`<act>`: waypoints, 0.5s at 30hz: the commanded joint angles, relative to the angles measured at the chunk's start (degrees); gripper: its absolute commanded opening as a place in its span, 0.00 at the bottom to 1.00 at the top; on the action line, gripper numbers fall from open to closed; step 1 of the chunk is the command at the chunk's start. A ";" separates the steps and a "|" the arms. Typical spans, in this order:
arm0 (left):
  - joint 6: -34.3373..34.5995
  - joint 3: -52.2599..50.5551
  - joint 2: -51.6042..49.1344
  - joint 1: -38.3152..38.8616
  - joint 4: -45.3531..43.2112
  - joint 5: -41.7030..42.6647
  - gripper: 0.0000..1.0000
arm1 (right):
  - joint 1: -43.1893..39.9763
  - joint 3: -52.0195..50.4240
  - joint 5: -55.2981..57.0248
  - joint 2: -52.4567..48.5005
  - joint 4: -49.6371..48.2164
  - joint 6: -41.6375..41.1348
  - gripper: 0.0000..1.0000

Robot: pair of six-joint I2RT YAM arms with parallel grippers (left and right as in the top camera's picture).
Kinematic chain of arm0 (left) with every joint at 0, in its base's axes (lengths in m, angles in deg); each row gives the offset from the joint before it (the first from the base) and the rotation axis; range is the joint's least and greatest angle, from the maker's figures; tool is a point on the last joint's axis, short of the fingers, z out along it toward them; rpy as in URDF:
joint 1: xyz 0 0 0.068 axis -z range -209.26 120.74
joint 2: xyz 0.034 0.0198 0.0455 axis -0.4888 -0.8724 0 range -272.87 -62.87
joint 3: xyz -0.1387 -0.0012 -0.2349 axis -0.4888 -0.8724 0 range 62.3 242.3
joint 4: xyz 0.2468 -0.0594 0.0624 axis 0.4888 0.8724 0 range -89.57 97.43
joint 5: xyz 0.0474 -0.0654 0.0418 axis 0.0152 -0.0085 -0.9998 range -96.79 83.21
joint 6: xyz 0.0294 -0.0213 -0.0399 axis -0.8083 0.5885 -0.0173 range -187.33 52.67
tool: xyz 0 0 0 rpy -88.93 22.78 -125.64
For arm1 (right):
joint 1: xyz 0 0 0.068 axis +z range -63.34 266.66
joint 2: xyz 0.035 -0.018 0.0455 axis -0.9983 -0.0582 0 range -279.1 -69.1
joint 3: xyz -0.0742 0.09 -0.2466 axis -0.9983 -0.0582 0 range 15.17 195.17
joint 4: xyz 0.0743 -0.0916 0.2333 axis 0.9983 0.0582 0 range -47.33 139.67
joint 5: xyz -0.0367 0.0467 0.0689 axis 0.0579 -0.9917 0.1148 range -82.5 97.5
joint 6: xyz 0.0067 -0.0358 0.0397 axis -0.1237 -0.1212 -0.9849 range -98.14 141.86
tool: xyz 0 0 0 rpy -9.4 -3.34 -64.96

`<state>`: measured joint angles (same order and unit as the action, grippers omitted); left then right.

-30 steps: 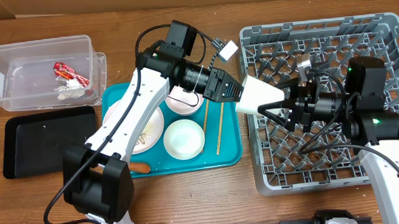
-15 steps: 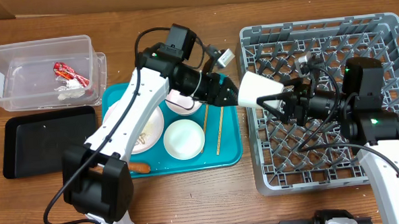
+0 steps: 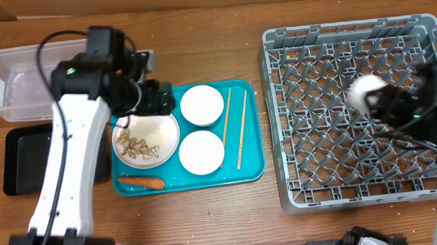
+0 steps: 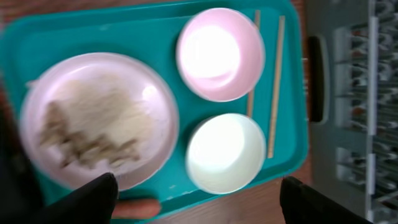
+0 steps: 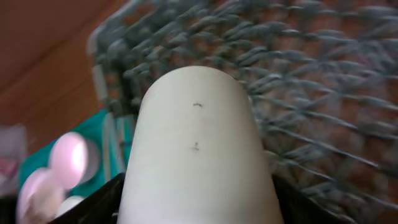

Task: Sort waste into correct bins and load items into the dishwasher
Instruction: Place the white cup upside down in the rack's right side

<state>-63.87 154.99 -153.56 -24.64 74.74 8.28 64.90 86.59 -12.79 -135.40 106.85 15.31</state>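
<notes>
White and glossy, the cup [image 5: 198, 124] is clamped in the right gripper [image 5: 196, 208] above the grey rack [image 3: 317, 170] (hard, slick, likely breakable; best held across its sides). The left gripper [image 4: 202, 200] hangs spread and empty over the teal tray [image 4: 124, 31].

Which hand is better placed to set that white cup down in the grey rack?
Right. The right hand holds the white cup above the grey rack; the left hand hangs open over the plate.
</notes>
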 commanded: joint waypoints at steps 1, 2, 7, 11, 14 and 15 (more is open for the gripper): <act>-0.20 0.98 1.49 -1.60 1.31 -10.03 0.86 | -4.72 1.81 17.09 0.52 2.86 -5.16 0.32; -0.20 0.98 1.57 -1.95 1.68 -10.25 0.86 | -6.05 1.81 19.26 0.15 3.93 -5.77 0.32; 0.00 0.96 1.55 -2.73 2.14 -10.58 0.87 | -11.19 1.68 23.89 -3.63 7.19 -5.99 0.33; -0.02 0.96 1.51 -2.73 2.12 -10.60 0.88 | -12.94 1.62 25.00 -7.76 8.15 -6.25 0.34; -0.02 0.96 1.51 -2.73 2.16 -10.60 0.88 | -13.18 1.62 24.98 -11.13 8.15 -7.04 0.35; -0.02 0.96 1.51 -2.73 2.21 -10.60 0.88 | -13.18 1.60 24.98 -12.22 8.28 -7.04 0.37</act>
<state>-63.87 155.03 -152.16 -27.13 76.81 -1.41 52.12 87.27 10.38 -145.48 115.22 9.43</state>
